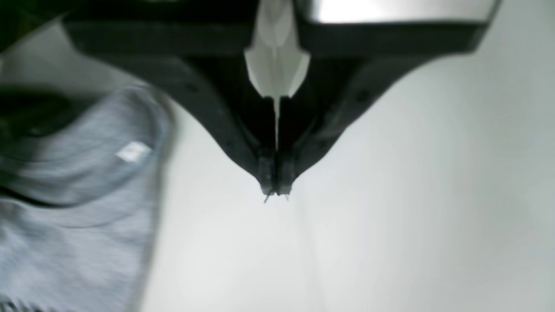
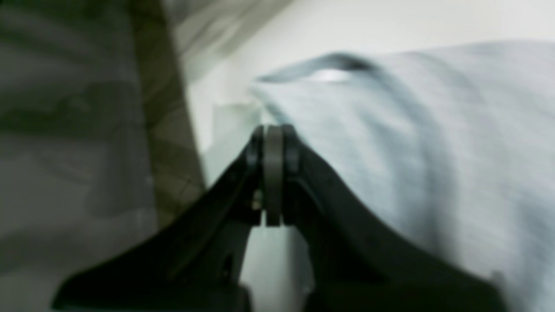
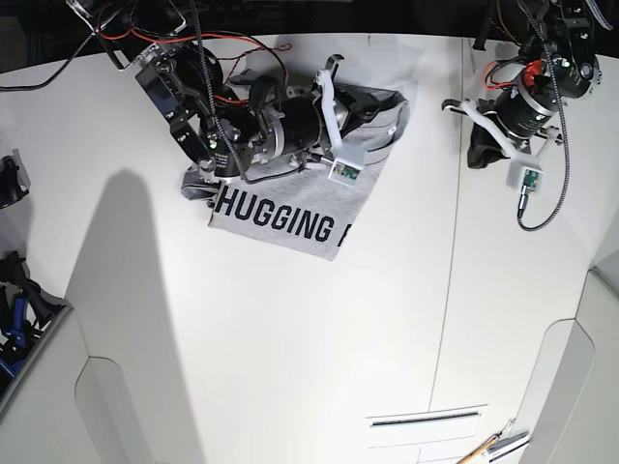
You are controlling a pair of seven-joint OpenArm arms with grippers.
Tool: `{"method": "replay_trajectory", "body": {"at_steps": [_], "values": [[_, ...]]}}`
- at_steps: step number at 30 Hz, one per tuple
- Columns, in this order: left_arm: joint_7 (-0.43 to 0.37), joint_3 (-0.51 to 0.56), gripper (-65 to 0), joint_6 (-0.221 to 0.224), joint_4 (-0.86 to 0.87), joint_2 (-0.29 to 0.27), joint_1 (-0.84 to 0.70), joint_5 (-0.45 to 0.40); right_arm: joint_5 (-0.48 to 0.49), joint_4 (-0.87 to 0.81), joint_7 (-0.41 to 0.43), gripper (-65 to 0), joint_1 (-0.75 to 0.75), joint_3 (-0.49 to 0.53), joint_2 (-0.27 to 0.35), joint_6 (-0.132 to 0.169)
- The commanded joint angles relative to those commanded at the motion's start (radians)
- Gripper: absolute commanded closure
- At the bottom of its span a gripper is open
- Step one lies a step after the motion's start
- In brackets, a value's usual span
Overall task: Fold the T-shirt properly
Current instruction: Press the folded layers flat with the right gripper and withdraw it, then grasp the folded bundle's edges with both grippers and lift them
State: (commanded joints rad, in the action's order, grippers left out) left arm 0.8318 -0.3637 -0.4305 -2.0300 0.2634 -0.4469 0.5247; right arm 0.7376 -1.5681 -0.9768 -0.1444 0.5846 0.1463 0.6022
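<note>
White table (image 3: 290, 367), seamed. The T-shirt (image 3: 290, 220) lies partly folded at the far edge, lettering up. Left gripper (image 1: 275, 190) is closed and empty, well apart; right gripper (image 2: 272, 130) is closed beside the collar, hold uncertain. Soft, light, limp cloth: judged best pinched at hem corners.

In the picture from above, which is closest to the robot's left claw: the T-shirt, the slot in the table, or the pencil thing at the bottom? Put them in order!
Measured from the left gripper, at the top right of the base view:
1. The T-shirt, off to the side at the top middle, under the other arm.
2. The slot, low down near the bottom edge.
3. The pencil-like thing, at the very bottom, just past the slot.
</note>
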Motion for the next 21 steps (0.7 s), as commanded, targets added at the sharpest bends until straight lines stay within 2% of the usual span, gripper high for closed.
{"method": "replay_trajectory", "body": {"at_steps": [2,5,11,13,16,21], "values": [[0.008,-0.042,-0.5,-0.010,0.000,0.000,0.000,0.033,-0.011,-0.042,-0.001,0.0,0.004,-0.022,0.004,0.000],[0.032,-0.056,-0.5,-0.060,0.000,0.000,-0.001,0.100,-0.031,-0.108,-0.010,0.0,0.004,-0.129,0.009,-0.004],[0.048,-0.054,-0.5,-0.064,0.000,0.000,-0.008,0.159,-0.035,-0.130,-0.087,0.0,0.026,-0.381,0.015,0.000],[0.052,-0.053,-0.4,-0.065,0.000,-0.001,-0.008,0.186,-0.023,-0.130,-0.086,0.0,0.060,-0.403,0.050,0.000],[0.068,-0.045,-0.4,-0.092,0.000,-0.003,-0.008,0.222,0.024,-0.130,-0.082,0.0,0.140,-0.396,0.121,0.001],[0.092,0.071,0.0,-0.097,0.000,-0.003,-0.011,0.219,0.041,-0.130,-0.017,0.0,0.222,-0.398,0.205,0.004]]}}
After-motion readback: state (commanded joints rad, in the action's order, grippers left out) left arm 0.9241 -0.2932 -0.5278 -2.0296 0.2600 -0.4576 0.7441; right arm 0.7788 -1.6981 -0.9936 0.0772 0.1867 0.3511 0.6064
